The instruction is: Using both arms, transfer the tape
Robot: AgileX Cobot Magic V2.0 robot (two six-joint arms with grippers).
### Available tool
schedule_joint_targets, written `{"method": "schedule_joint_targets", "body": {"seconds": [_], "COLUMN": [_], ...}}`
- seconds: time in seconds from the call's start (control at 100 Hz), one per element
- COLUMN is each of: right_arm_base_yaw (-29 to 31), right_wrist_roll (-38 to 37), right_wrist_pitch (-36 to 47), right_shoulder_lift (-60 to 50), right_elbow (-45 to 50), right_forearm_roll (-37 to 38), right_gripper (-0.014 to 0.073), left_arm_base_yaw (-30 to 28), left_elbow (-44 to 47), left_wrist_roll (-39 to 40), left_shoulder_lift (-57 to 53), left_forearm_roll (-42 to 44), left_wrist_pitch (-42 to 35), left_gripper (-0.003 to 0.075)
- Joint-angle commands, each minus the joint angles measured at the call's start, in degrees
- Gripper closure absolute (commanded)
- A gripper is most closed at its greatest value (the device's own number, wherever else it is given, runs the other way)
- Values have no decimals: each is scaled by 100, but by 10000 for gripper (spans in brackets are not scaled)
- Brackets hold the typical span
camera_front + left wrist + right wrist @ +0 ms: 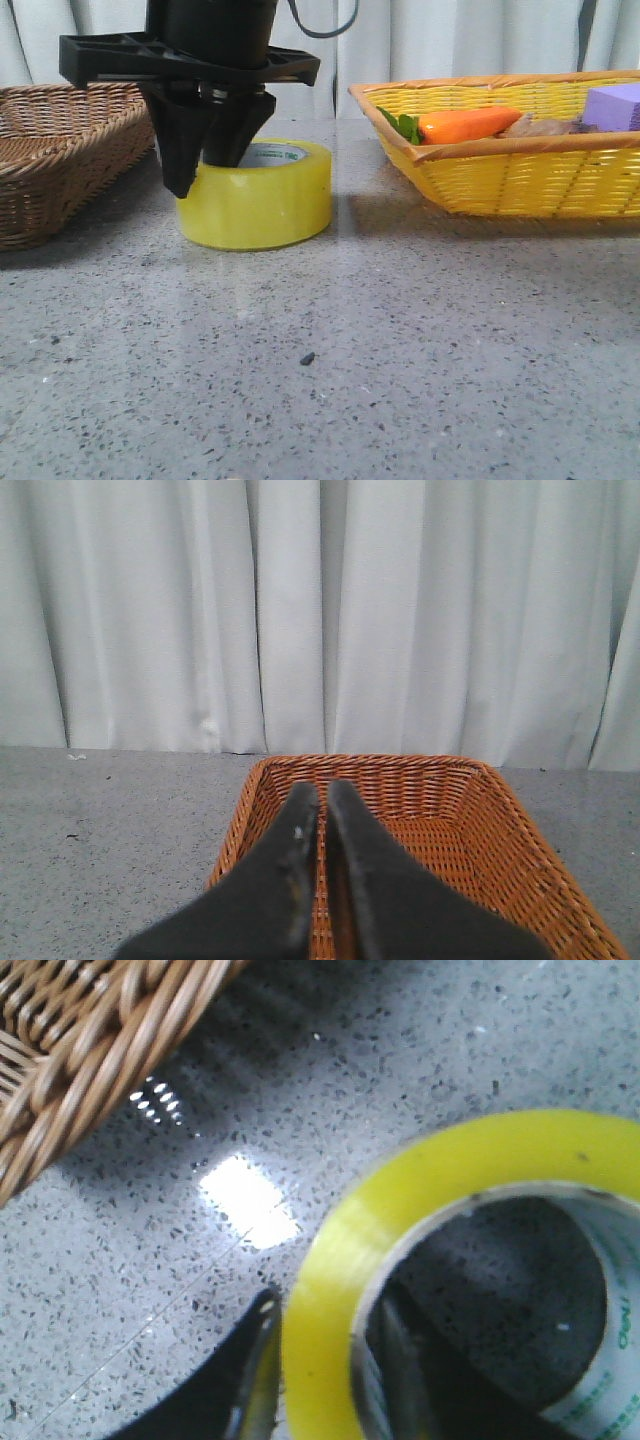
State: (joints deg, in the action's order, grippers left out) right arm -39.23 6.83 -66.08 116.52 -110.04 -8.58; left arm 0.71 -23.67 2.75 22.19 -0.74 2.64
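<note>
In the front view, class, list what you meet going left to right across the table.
Brown wicker basket → yellow tape roll, with the right gripper straddling its left wall → yellow wicker basket, holding toy carrot, then purple block.

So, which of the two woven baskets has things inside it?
The bright yellow wicker basket on the right: it holds an orange toy carrot and a purple block. The brown wicker basket on the left shows nothing inside.

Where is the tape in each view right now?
Front: the tape lies flat on the table, left of centre, with the right gripper astride its wall.
Left wrist: not in it; only the left gripper, shut, over the brown basket.
Right wrist: tape fills the lower right.
Shared landmark: the brown basket.
</note>
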Motion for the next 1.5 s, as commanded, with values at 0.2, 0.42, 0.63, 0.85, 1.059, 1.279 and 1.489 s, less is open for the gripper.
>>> {"method": "schedule_joint_targets", "body": {"seconds": [0.2,0.42,0.63,0.85,1.059,1.279,1.489], "right_arm_base_yaw": [16,16,16,16,16,16,16], "right_wrist_roll": [26,26,26,26,26,26,26], "right_wrist_pitch": [96,92,202,207,250,240,181], "right_shoulder_lift": [-667,-1539,-2446,-3277,-3914,-4292,-4383], "right_elbow": [-217,-217,-217,-217,-217,-217,-217], "right_forearm_roll": [84,444,794,858,1062,1183,1277], "right_gripper": [368,470,666,666,666,666,666], "left_arm_base_yaw": [36,830,1918,2833,3579,3840,4024], "left_elbow": [-236,-643,-954,-1430,-2078,-2852,-3565], "left_wrist_roll": [55,42,44,34,-114,-114,-426], "left_shoulder_lift": [81,248,733,1573,2615,3756,4656], "left_forearm_roll": [-50,-50,-50,9,74,74,74], "left_wrist_pitch": [-415,123,112,100,242,1027,1741], "left_gripper": [741,739,615,494,258,240,240]}}
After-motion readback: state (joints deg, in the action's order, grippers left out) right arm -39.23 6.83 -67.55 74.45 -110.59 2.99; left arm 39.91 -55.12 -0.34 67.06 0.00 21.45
